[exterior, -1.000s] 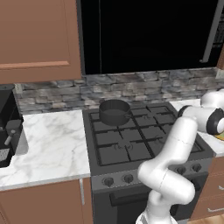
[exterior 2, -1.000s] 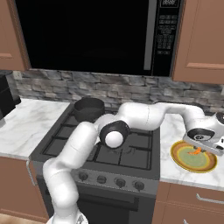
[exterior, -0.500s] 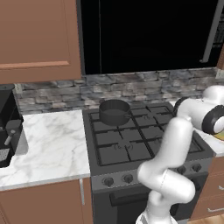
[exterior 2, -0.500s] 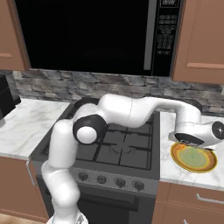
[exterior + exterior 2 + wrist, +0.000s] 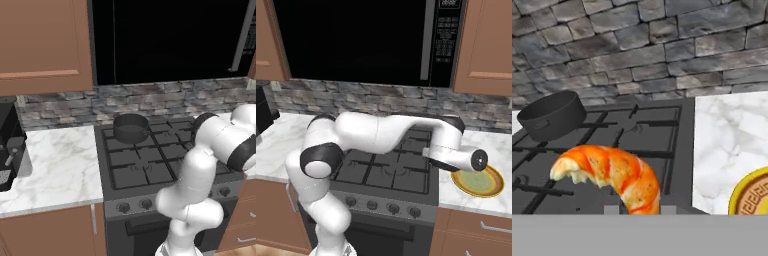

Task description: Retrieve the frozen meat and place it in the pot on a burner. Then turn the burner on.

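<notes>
The frozen meat [image 5: 612, 172], a curved orange-brown piece, hangs close before the hand camera, and my gripper [image 5: 639, 210] is shut on its lower end. It is above the stove's right half, near the counter edge. The dark grey pot [image 5: 131, 128] [image 5: 553, 116] stands empty on the back-left burner [image 5: 134, 140], well to the left of and beyond the meat. In the right base view my hand [image 5: 458, 159] hovers over the stove's right edge, just left of the plate.
A round yellow-green plate [image 5: 477, 181] [image 5: 754, 197] lies on the marble counter [image 5: 727, 145] right of the stove. Burner knobs [image 5: 393, 207] line the stove front. A black coffee machine [image 5: 10, 145] stands on the left counter. A stone backsplash [image 5: 662, 45] and a microwave [image 5: 356, 40] above bound the space.
My hand has swung left from over the plate to the stove's right edge, carrying the meat. The plate now lies bare.
</notes>
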